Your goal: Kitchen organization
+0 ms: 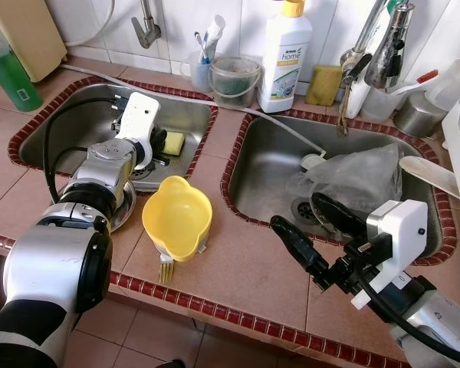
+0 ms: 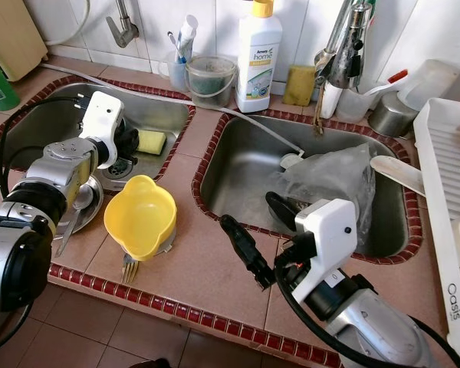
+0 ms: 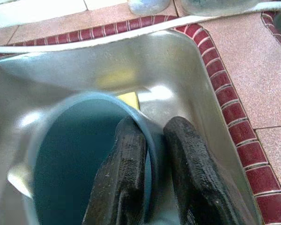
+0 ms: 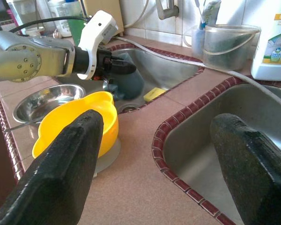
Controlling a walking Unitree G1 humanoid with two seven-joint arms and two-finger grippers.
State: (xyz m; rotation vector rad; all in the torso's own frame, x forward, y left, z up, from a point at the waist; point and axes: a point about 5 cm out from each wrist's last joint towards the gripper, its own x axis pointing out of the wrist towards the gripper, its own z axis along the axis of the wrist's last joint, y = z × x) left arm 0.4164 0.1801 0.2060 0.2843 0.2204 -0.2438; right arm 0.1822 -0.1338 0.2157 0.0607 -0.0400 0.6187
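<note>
My left gripper [image 3: 150, 173] is down in the left steel sink basin [image 1: 192, 115], its two black fingers clamped on the rim of a dark teal cup [image 3: 79, 159], one finger inside and one outside. A yellow sponge [image 1: 173, 142] lies just beside it. My right gripper [image 1: 310, 230] hangs spread wide, holding nothing, over the tiled counter [image 1: 245, 268] at the right sink's edge, near a yellow plastic bowl [image 1: 176, 217].

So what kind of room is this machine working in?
Most likely a home kitchen, at the washing-up counter. There is a steel double sink set into a tiled counter, a bottle of dish soap by the wall, and a yellow sponge lying in the left basin.
</note>
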